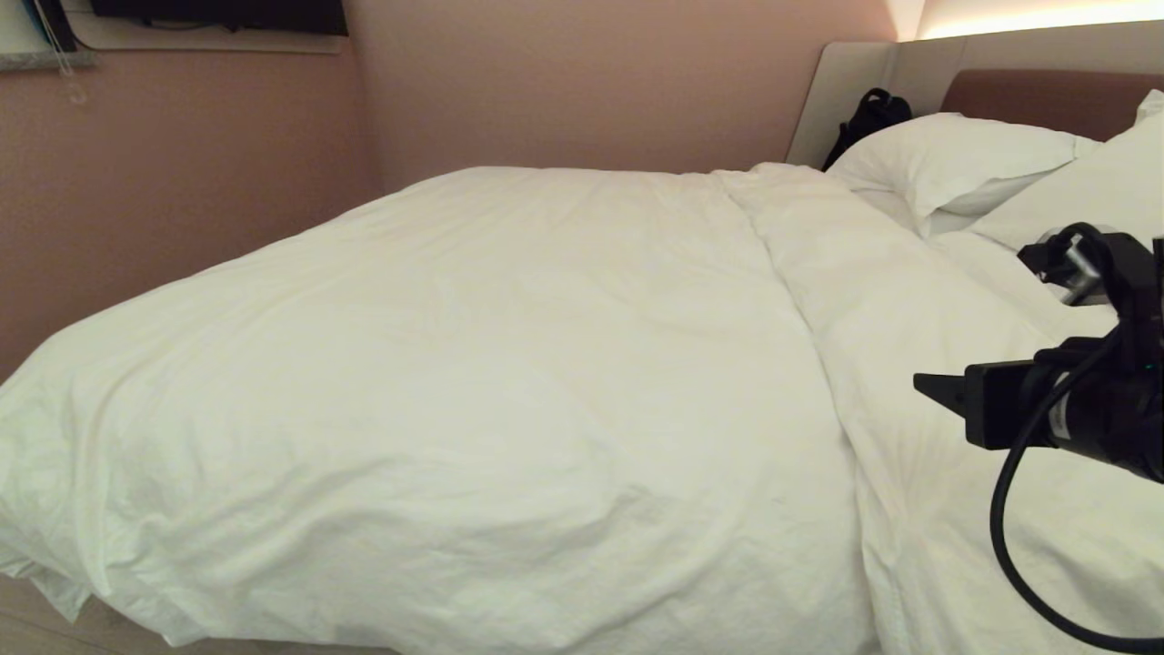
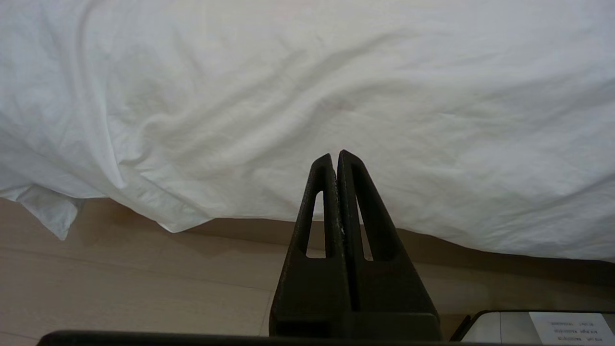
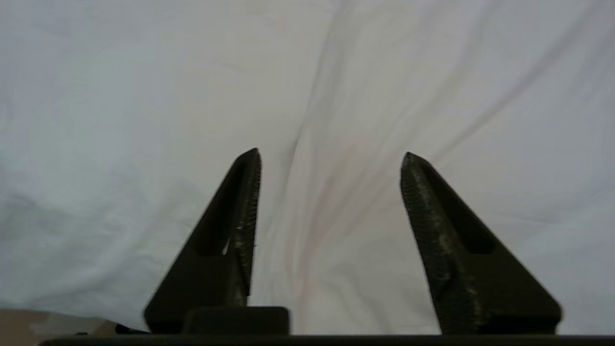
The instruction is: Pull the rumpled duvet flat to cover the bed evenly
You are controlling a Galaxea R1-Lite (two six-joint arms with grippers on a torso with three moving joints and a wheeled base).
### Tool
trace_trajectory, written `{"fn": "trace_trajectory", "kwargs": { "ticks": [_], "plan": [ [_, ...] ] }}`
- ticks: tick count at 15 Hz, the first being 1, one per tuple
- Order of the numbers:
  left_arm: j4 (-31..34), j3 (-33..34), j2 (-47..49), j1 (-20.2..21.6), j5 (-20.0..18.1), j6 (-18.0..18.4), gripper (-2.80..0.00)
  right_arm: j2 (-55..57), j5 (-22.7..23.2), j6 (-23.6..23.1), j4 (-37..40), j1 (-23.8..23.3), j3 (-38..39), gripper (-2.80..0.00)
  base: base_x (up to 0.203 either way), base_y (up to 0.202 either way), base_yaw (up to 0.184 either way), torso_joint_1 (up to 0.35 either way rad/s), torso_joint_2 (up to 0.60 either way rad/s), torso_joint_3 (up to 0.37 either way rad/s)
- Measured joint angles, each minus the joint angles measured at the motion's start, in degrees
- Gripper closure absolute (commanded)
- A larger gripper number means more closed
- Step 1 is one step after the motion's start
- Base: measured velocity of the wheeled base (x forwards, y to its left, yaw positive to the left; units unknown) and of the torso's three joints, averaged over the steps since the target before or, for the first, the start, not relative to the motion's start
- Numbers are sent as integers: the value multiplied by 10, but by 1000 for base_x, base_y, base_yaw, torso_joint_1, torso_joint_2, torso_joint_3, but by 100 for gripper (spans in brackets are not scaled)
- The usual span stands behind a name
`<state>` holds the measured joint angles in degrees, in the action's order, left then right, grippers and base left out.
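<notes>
The puffy white duvet (image 1: 473,382) lies spread over the bed (image 1: 1037,98), of which only the padded headboard shows at the far right. A long raised fold (image 1: 800,300) runs across the duvet toward the pillows. My right gripper (image 1: 937,393) hovers just above the white cover at the right side, pointing left. In the right wrist view it (image 3: 331,161) is open, with creased duvet (image 3: 317,96) beyond the fingers and nothing between them. My left gripper (image 2: 335,156) is shut and empty, parked low beside the bed, facing the duvet's hanging edge (image 2: 307,96).
Two plump white pillows (image 1: 955,159) lean at the headboard end, with a black bag (image 1: 871,116) behind them. A pink wall (image 1: 182,182) stands close along the far side of the bed. Pale wooden floor (image 2: 120,278) runs under the hanging duvet edge.
</notes>
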<state>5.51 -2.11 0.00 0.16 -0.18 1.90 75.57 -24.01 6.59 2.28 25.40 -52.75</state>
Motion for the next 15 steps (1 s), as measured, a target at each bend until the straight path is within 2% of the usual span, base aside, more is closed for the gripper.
{"fn": "trace_trajectory", "kwargs": {
  "ticks": [7,11,15],
  "plan": [
    [0,0,0,0,0,0,0,-3,11,55,-15,-69,1,0,0,0,0,0,0,0],
    [0,0,0,0,0,0,0,-44,23,103,-12,-78,19,0,0,0,0,0,0,0],
    [0,0,0,0,0,0,0,-118,23,133,-13,-78,72,0,0,0,0,0,0,0]
  ]
}}
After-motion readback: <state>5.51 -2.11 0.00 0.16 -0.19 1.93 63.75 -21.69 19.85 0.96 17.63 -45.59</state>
